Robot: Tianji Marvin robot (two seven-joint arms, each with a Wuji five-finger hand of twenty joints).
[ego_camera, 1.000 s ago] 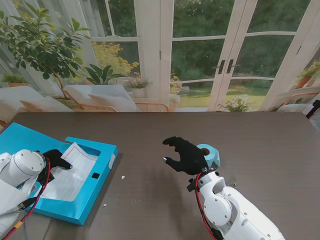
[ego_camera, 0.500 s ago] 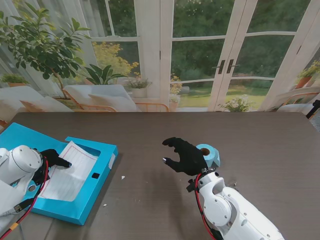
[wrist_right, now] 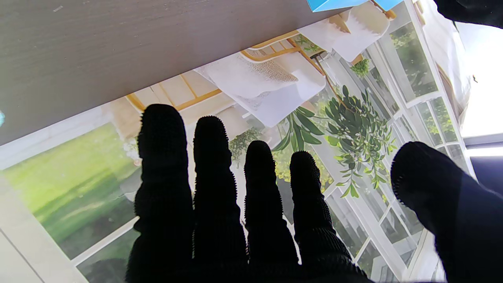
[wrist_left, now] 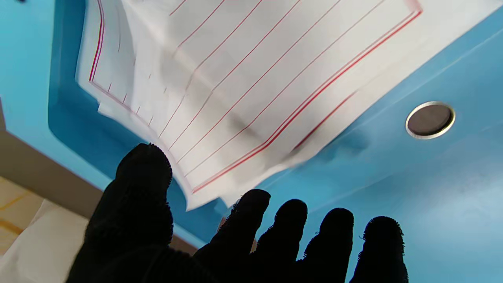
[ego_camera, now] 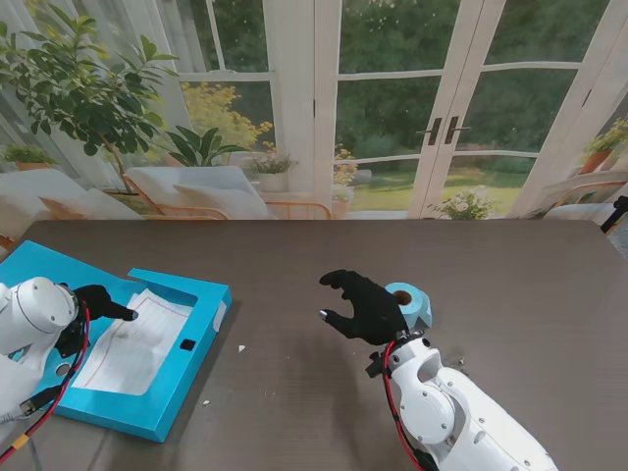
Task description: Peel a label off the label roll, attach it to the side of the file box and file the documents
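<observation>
- Fingers of our left hand [ego_camera: 96, 299] are spread and hold nothing, over the far-left edge of the documents [ego_camera: 132, 339] lying in the open file box [ego_camera: 201, 329]; right hand [ego_camera: 365, 306] hovers, loosely curled, gripping nothing.
- Risk: sheets look fanned and crumpled in the wrist view; pushing could buckle them over the box wall.
- Label roll [ego_camera: 410, 300] sits on the counter [ego_camera: 294, 265] just behind our right hand.

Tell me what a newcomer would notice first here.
Likely the bright blue file box lying open at the table's left, lined papers in it and the left hand open at their far edge. Next, the right hand, open in mid-table, with the blue label roll just behind it.
</observation>
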